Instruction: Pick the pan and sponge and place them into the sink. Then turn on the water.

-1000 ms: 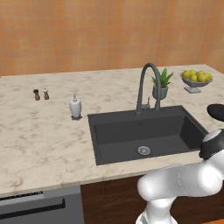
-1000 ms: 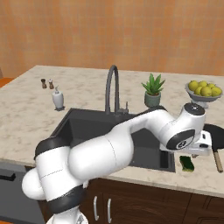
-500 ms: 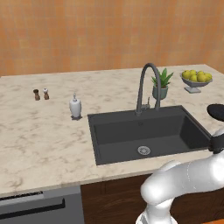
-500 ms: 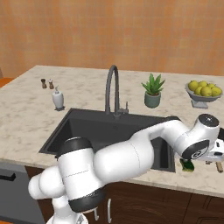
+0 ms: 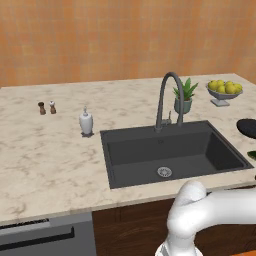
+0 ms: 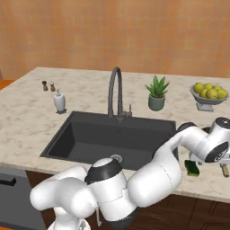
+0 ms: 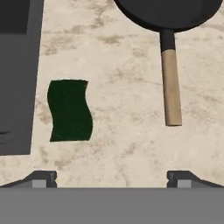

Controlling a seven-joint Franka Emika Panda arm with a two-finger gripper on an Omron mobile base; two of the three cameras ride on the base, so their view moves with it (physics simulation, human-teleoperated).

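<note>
Here my gripper hangs over the bench's right end with its fingers spread wide and nothing between them. Below it the sponge, dark green and wavy-edged, lies flat on the marble just beside the sink's right rim, near the bench's front edge. The pan sits a little further right, apart from the sponge, its wooden handle pointing toward the front edge. The faucet stands at the sink's back rim. Along the back right of the bench are a potted plant and a bowl of lemons; a soap dispenser stands left of the sink. I can read no writing on anything.
</note>
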